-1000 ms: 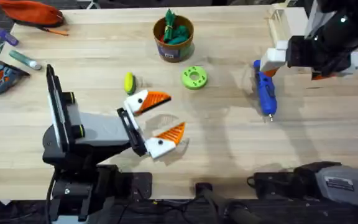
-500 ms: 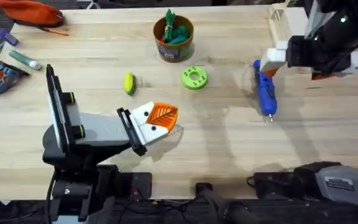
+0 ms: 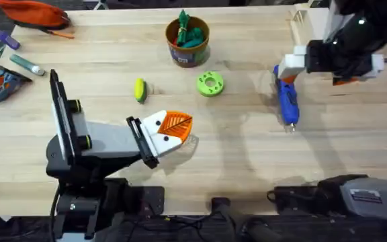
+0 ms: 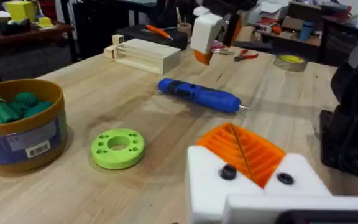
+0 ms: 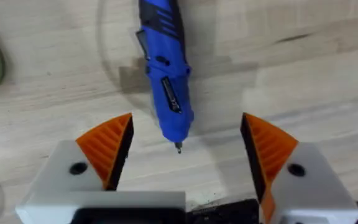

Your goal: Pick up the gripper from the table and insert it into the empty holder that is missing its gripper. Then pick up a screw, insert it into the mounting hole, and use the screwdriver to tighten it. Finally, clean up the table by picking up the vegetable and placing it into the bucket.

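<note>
The right gripper (image 5: 180, 165) is hovering with fingers spread apart above the screwdriver (image 3: 287, 98), which is lying flat at the table's right, long axis running near-to-far, bit pointing near. Open wood is lying on both sides. The left gripper (image 3: 173, 131), pads pressed together and empty, is sitting well apart at left.

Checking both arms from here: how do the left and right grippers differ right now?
The left gripper has its jaws shut, orange pads pressed together; the right gripper has its jaws wide open. The left sits over bare table near the middle, below the yellow-green vegetable; the right hangs over the blue screwdriver, jaws straddling it without touching. Both have white fingers with orange ribbed pads, and neither holds anything.
</note>
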